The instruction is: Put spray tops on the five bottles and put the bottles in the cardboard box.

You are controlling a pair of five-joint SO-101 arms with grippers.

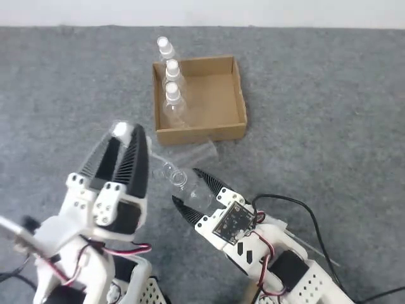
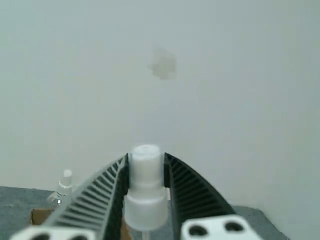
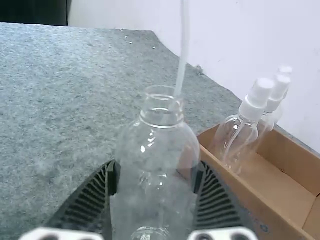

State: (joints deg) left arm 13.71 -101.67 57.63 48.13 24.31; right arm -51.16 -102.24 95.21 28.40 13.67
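Both arms have white plastic shells. Left tool [image 1: 130, 133]: two black ribbed triangular fingers [image 1: 134, 161] on white brackets with dark screw holes [image 2: 197, 230]. Red and black wires [image 1: 120, 249] at its wrist. Right tool [image 1: 185, 185]: same black ribbed fingers, dark circuit board [image 1: 234, 221] on top, red wires beside it, thick black cable [image 1: 285, 197] looping behind.
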